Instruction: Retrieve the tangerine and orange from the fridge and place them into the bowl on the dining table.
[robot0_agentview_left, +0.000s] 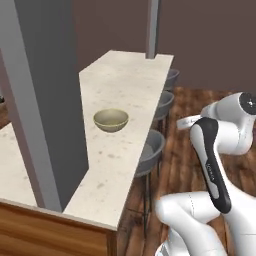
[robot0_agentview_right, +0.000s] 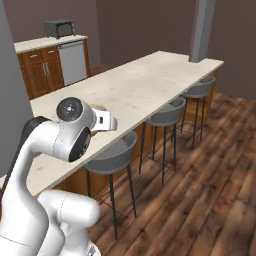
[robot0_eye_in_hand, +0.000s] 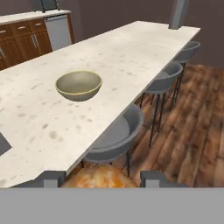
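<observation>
Bowl (robot0_eye_in_hand: 78, 85) first: it sits empty on the cream stone top of the table (robot0_eye_in_hand: 131, 48), toward the stool side and well short of the far end, with no fruit in it in the hand view or the left base view. An orange-skinned fruit (robot0_eye_in_hand: 99, 177) shows between the two dark fingertips (robot0_eye_in_hand: 50, 178) of the claw (robot0_eye_in_hand: 99, 180), which stands part-way closed around it; whether this is the tangerine or the orange cannot be told from here. The claw hangs off the table's near edge, above a grey stool (robot0_eye_in_hand: 116, 135) and the wooden floor (robot0_eye_in_hand: 197, 122), with the bowl ahead and apart from it. In the right base view the white arm (robot0_agentview_right: 70, 132) bends toward the table from the stool side. Judged from this, one fruit is out of the fridge and on its way, yet nothing has been delivered. The carry over the stone top, the release into the bowl and the whole trip for the second fruit appear to remain.
</observation>
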